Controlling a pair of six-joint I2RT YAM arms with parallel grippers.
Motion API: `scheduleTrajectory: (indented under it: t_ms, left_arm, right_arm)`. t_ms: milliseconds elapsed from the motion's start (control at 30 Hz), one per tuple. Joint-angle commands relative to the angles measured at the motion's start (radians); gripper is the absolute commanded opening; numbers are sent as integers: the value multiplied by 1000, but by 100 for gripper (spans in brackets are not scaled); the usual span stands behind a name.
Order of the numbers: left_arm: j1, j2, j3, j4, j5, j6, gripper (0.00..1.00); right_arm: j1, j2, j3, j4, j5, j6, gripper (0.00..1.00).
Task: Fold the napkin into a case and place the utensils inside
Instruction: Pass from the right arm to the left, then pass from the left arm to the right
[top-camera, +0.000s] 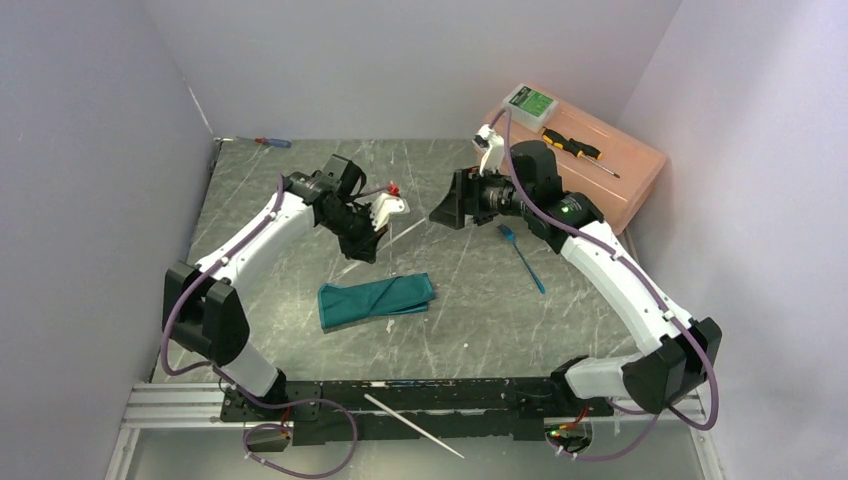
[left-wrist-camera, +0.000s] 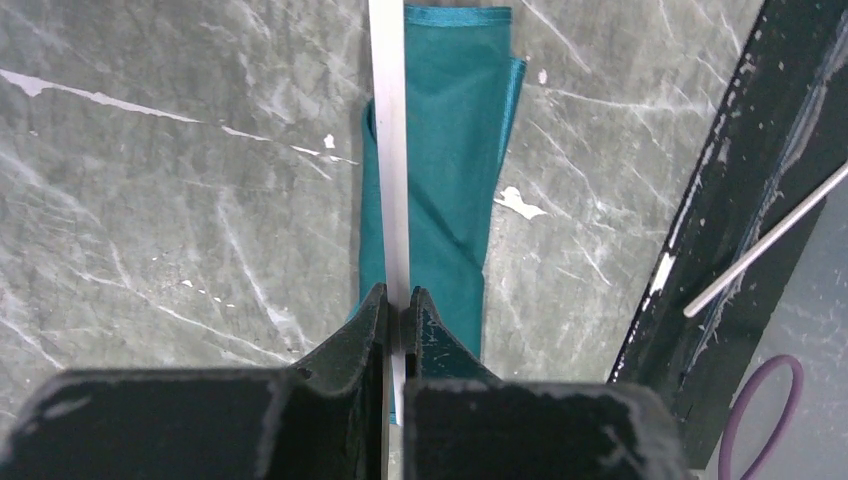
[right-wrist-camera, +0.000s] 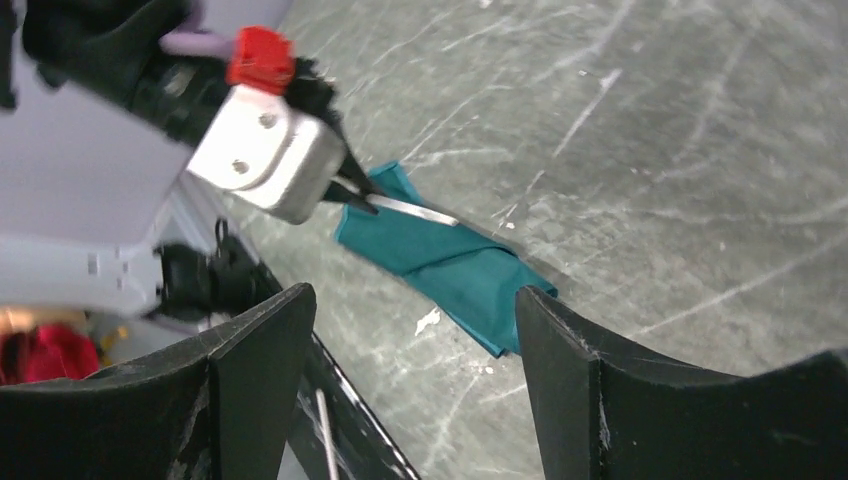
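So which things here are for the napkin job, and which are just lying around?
For the job: napkin, blue utensil, held stick, loose stick.
Just lying about: yellow screwdriver, red screwdriver, pink box, green device.

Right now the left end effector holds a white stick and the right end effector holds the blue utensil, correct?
No. The right end effector is open and empty; the top view shows the blue utensil lying on the table. The rest holds.

Robot lab: white-walled test booth (top-camera: 400, 60)
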Motion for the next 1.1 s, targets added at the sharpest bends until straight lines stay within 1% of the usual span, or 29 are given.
scheduleTrajectory:
  t_ms: [0, 100, 167, 233, 300, 333, 400, 433, 500, 600, 667, 733, 867, 967, 1067]
  left_arm:
    - [-18, -74, 13, -87, 61, 136, 3]
    - [-51, -123, -10, -102, 77, 182, 3]
    - [-79, -142, -17, -127, 54, 215, 3]
    - [-96, -152, -20, -145, 21, 240, 3]
    - [-111, -169, -37, -150, -20, 270, 3]
    - [-120, -178, -45, -152, -54, 282, 3]
    - [-139, -192, -57, -151, -102, 304, 3]
    - [-149, -197, -59, -149, -121, 311, 3]
    - [-164, -203, -57, -150, -159, 325, 3]
    - [-191, -212, -59, -153, -236, 368, 3]
    - [-219, -224, -81, -126, -317, 401, 3]
    - [-233, -232, -87, -112, -375, 426, 3]
    - [-252, -248, -75, -87, -438, 442, 3]
    - [-270, -264, -82, -85, -470, 462, 3]
    - [-287, -273, -96, -78, -506, 470, 3]
  right_arm:
    - [-5, 23, 96, -68, -279, -335, 77]
    - [-15, 96, 136, -62, -402, -363, 71]
    - [-15, 162, 203, -139, -461, -407, 67]
    - [-16, 220, 278, -234, -530, -476, 66]
    - [-13, 261, 344, -292, -569, -495, 64]
    - [-10, 279, 360, -315, -580, -504, 63]
    - [-8, 295, 358, -322, -582, -483, 55]
    - [-8, 300, 352, -327, -594, -478, 53]
    - [9, 306, 340, -345, -627, -483, 54]
    - [58, 302, 299, -335, -614, -470, 57]
    - [89, 301, 261, -305, -619, -442, 58]
    - [120, 307, 227, -278, -582, -401, 58]
    - [158, 349, 199, -279, -556, -372, 52]
    - [188, 377, 216, -300, -542, -376, 52]
    - [206, 386, 213, -274, -551, -356, 52]
